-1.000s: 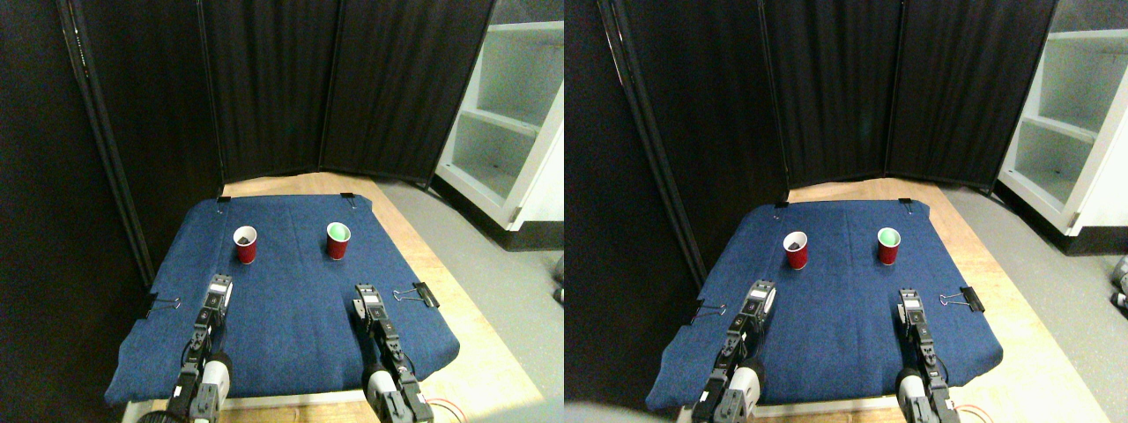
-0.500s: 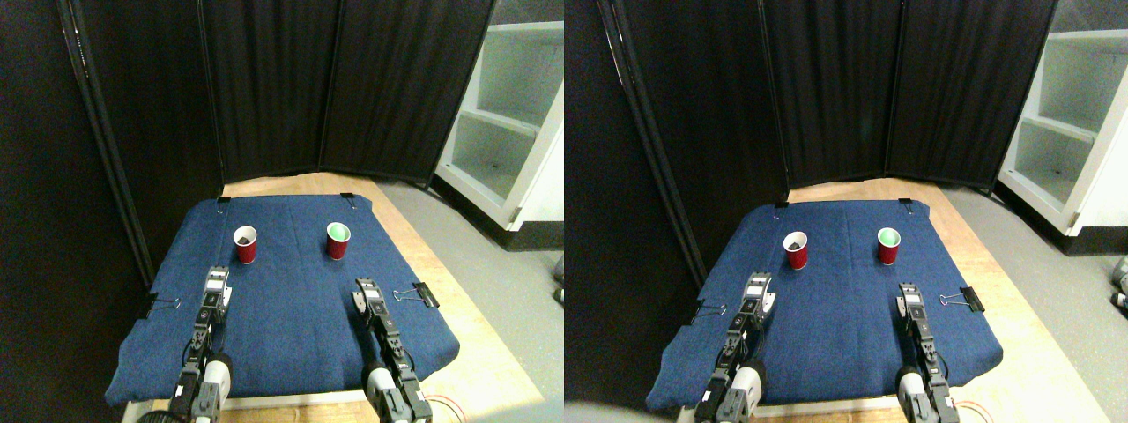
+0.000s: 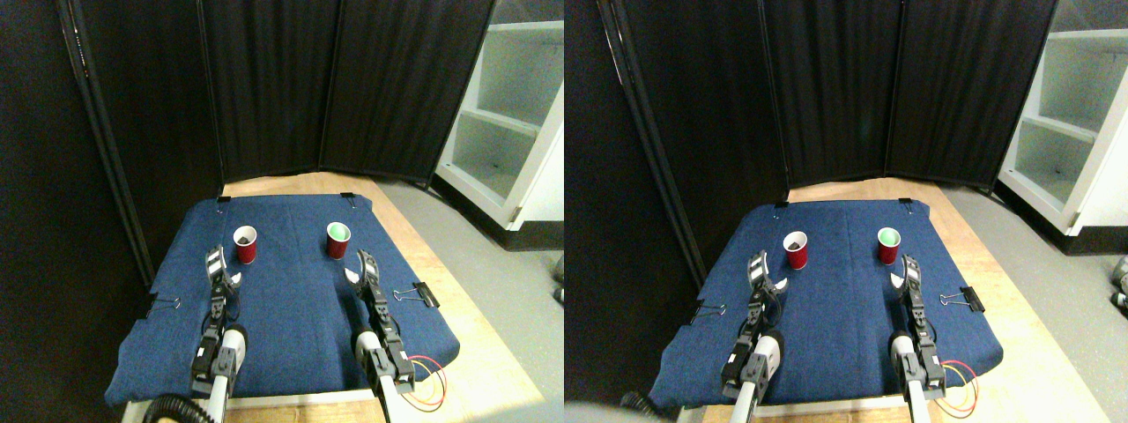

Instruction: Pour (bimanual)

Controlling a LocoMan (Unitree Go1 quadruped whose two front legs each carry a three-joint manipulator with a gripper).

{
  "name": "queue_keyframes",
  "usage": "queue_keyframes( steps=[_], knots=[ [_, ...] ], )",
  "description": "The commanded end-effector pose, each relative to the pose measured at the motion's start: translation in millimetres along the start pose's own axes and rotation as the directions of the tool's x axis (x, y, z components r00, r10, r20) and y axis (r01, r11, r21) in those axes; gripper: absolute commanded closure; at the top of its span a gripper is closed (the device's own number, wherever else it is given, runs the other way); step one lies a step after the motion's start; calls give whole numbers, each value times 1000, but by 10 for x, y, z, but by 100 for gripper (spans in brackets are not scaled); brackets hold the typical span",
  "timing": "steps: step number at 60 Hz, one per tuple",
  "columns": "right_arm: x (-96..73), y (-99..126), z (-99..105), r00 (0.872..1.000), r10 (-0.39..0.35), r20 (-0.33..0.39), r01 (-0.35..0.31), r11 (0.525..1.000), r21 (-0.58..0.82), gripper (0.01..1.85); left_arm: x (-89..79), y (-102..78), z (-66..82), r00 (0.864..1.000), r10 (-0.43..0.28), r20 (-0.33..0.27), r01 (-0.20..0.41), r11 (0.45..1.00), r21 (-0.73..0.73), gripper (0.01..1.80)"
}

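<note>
Two red cups stand upright on a blue cloth, a little above the middle of the frame. The left cup [image 3: 246, 245] holds something small and dark; the right cup [image 3: 338, 240] shows a pale green inside. They sit well apart from each other.

Just below the left cup, the left claw [image 3: 218, 267] reaches up from the bottom edge, its jaws spread and holding nothing, close to the cup but not touching it. Just below and right of the right cup, the right claw [image 3: 361, 269] also looks parted and empty.

The pour looks barely begun: neither cup is gripped, lifted or tilted. Grasping, lifting and tipping one cup into the other all remain.

The cloth [image 3: 291, 308] covers a wooden worktop [image 3: 458, 300] and is held by binder clips [image 3: 416, 293]. Black curtains fill the top of the frame; a white shelf [image 3: 515, 115] stands at upper right.
</note>
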Motion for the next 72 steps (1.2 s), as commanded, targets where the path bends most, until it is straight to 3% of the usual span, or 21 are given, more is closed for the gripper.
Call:
queue_keyframes(
  steps=[1,7,16,24,33,37,43,45,51,58,64,72],
  knots=[
    [75,34,-19,1000,-3,11,3,999,33,132,76,-105,67,998,-8,63,15,995,-103,108],
    [140,52,-21,1000,8,18,-9,998,67,128,167,-119,44,997,38,74,-22,978,-206,99],
    [230,59,-34,999,-35,15,31,979,200,124,269,-128,8,998,37,53,-22,965,-260,88],
    [305,57,-54,993,-122,-8,116,922,369,110,331,-146,-17,996,66,55,-43,937,-346,83],
    [395,11,-90,992,-124,-13,113,856,504,113,381,-138,-50,995,92,37,-70,915,-398,89],
    [450,-32,-103,990,-139,-26,125,781,612,112,404,-130,-77,995,100,28,-80,909,-409,89],
    [494,-69,-124,985,-167,-31,146,739,658,109,418,-124,-112,990,142,26,-113,873,-475,93],
    [509,-81,-141,981,-190,-44,166,692,703,105,434,-119,-140,987,157,30,-120,854,-505,87],
    [530,-102,-176,977,-206,-48,174,653,737,94,479,-92,-204,987,162,19,-124,819,-560,82],
    [544,-119,-204,972,-226,-56,189,625,757,84,502,-72,-276,985,171,11,-134,810,-572,97],
    [550,-124,-228,973,-225,-54,180,592,786,80,482,-71,-324,984,179,10,-139,799,-585,83],
    [586,-121,-259,972,-227,-65,185,562,806,81,518,-34,-362,983,182,-13,-152,777,-611,81]
  ],
)
